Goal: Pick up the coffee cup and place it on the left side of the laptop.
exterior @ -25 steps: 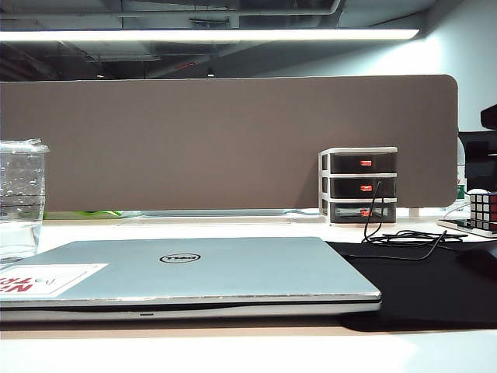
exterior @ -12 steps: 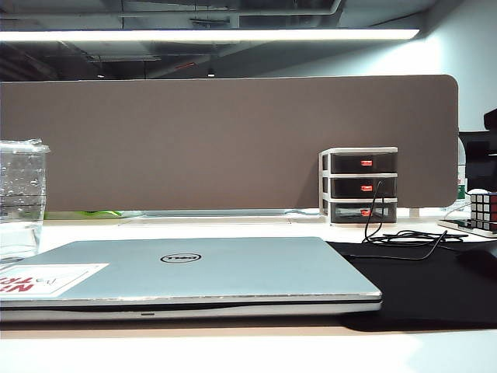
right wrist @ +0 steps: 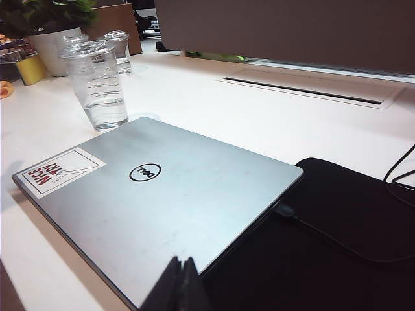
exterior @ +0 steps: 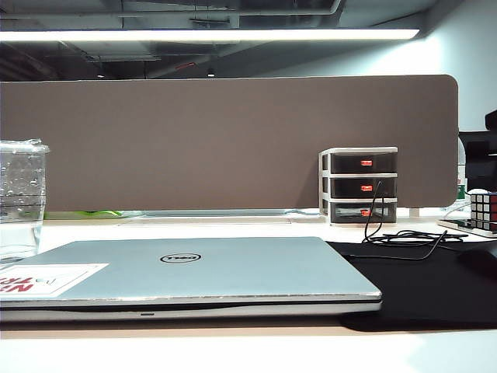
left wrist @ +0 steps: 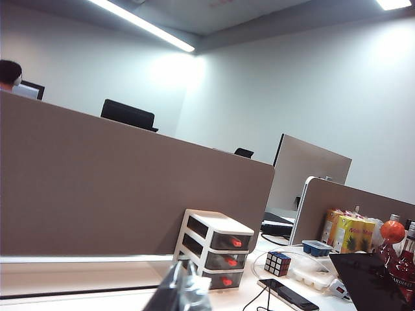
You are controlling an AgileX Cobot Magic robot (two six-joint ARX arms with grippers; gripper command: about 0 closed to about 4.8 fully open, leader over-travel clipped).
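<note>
Dark, tapered end effector fingertips (right wrist: 180, 285)

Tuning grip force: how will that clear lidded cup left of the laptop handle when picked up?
The coffee cup looks thin clear plastic, so it probably flexes if squeezed hard. Water fills only its bottom part, so likely light, with some slosh. Droplets on the wall suggest it may be slippery. It stands tall and narrow beside the laptop, so a push could tip it.

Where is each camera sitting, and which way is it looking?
Exterior view: low at the table edge, facing the laptop and brown divider; no arm shows.
Left wrist view: raised, facing the divider and drawers; the left hand, shut, shows.
Right wrist view: low, facing laptop and coffee cup; the right hand, shut, shows.
Exterior and right wrist views share laptop and cup.
</note>
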